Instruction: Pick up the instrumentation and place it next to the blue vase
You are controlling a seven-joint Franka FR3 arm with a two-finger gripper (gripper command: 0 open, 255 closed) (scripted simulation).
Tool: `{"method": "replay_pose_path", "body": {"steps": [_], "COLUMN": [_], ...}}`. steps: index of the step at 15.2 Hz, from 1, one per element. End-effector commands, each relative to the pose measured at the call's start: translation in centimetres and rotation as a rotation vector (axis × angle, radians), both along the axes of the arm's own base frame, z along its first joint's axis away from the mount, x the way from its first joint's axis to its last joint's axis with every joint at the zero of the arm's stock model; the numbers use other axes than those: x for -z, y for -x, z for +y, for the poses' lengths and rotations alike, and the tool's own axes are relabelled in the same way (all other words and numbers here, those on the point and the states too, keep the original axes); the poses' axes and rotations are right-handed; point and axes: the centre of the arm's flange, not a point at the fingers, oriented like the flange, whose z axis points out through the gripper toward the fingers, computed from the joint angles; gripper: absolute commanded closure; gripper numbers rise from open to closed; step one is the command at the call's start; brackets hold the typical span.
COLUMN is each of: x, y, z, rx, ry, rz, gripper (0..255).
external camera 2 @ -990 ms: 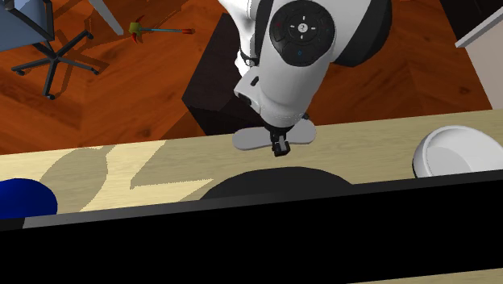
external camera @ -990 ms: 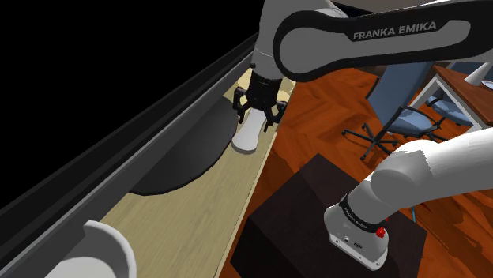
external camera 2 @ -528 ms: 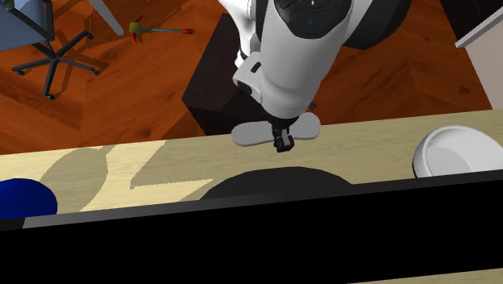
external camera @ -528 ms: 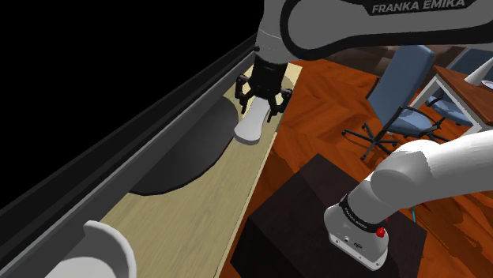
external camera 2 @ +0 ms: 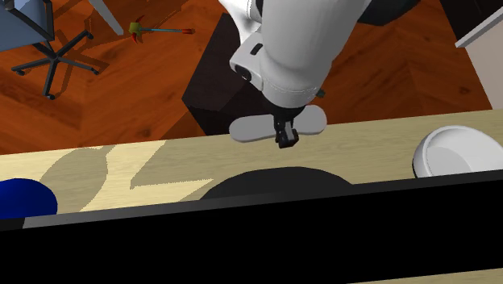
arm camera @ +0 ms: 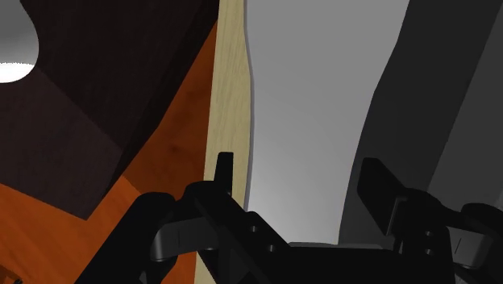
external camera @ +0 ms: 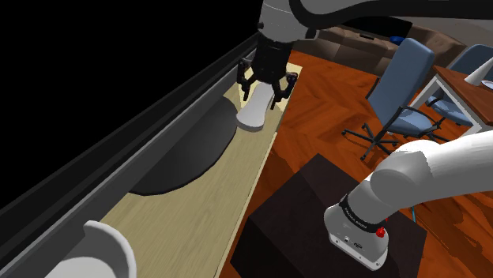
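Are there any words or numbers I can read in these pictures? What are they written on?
No text can be read here.
Small dark marks on the white arm's base, beside the red button: too small to read.
The white instrument held in the jaws: plain, no writing.

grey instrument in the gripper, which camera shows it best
The second exterior view: looking down, the grey instrument shows both its ends, sticking out either side of the gripper that clasps it. The shoulder view shows it foreshortened, hanging under the gripper. The wrist view shows it as a plain grey surface between the fingers.
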Motion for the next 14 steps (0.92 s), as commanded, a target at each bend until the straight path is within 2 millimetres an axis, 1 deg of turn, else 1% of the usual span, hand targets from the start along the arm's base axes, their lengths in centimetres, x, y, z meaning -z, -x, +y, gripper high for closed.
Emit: {"method": "replay_pose_path", "body": {"steps": [1,10,11,14], "x": [-1.1,-5.8,-6.0,-6.1], "y": [0.1,0.1,0.1,-1.3], "z": [0.0,0.0,0.0,-3.7], "rx": [0.000,0.000,0.000,0.000], "ry": [0.000,0.000,0.000,0.000], "rz": [0.000,0.000,0.000,0.000], "gripper": [255,255,255,255]}}
